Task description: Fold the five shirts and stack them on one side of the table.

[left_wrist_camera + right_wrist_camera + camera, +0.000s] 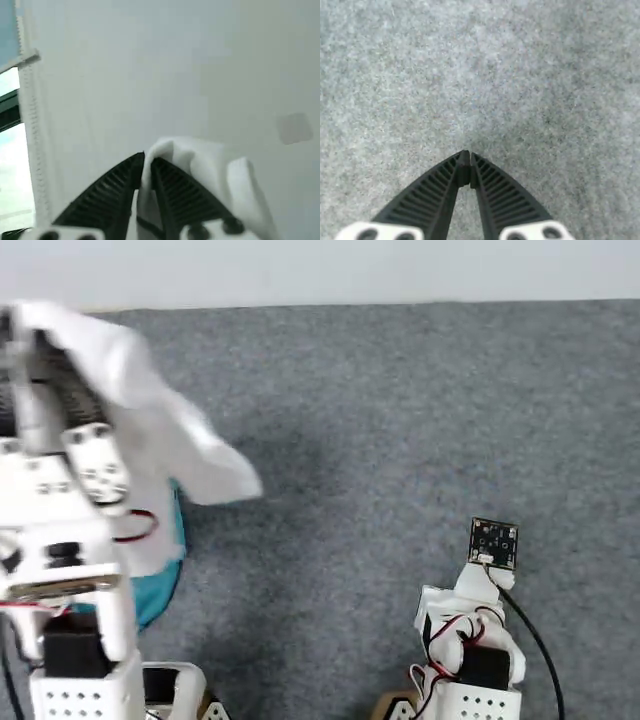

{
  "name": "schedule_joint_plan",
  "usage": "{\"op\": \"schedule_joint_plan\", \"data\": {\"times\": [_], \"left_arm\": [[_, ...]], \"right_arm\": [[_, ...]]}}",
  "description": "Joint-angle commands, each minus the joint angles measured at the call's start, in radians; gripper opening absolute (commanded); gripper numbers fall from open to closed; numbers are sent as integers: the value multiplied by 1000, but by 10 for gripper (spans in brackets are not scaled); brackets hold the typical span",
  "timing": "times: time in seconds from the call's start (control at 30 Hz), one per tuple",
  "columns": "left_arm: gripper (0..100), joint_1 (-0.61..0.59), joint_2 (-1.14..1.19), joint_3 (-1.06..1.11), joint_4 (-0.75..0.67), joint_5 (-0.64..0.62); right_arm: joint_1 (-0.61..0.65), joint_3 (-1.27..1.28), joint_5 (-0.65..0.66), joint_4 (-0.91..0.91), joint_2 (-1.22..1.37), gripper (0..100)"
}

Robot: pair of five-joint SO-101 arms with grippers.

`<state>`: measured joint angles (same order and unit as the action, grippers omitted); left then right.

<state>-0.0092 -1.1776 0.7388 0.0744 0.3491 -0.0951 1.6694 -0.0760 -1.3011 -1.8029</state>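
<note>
Left gripper [148, 161] clamped on a fold of the white shirt [150, 410], held up over the table's left side. Teal garment [168, 578] lies underneath. Right gripper [470, 159] closed, empty, above the grey table [400, 420]. Two garments countable; stack looks far from complete.

The white shirt [150, 410] at the far left is plain. Under it, at the near left, a teal shirt [165, 585] shows. The table [400, 420] is grey with a fine mottled fleck. The left arm [70, 540] and the right arm [470, 660] are white with black blocks and red wires [140, 530]. The left gripper [146, 161] and the right gripper [468, 159] are black and ribbed. The far wall [320, 270] is pale.
</note>
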Motion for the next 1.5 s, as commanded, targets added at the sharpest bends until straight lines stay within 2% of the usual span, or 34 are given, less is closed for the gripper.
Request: {"op": "schedule_joint_plan", "data": {"times": [0.0, 0.27, 0.47, 0.6, 0.7, 0.93, 1.13, 1.47], "left_arm": [[8, 207, -15, 12, 2, 103], [8, 500, -15, 82, 2, 170], [8, 624, -15, 107, 6, 173], [8, 658, -15, 151, 6, 175], [8, 651, -15, 223, 6, 175], [16, 505, -20, 394, 8, 175], [220, 373, -25, 467, 9, 170], [235, 235, -25, 495, 9, 169]], "right_arm": [[-12, 15, 9, -2, -7, 10], [-12, 15, 9, -2, -7, 10], [-12, 15, 9, -2, -7, 10], [-12, 15, 9, -2, -7, 10], [-12, 15, 9, -2, -7, 10], [-12, 15, 9, -2, -7, 10], [-12, 15, 9, -2, -7, 10], [-12, 15, 9, -2, -7, 10]]}}
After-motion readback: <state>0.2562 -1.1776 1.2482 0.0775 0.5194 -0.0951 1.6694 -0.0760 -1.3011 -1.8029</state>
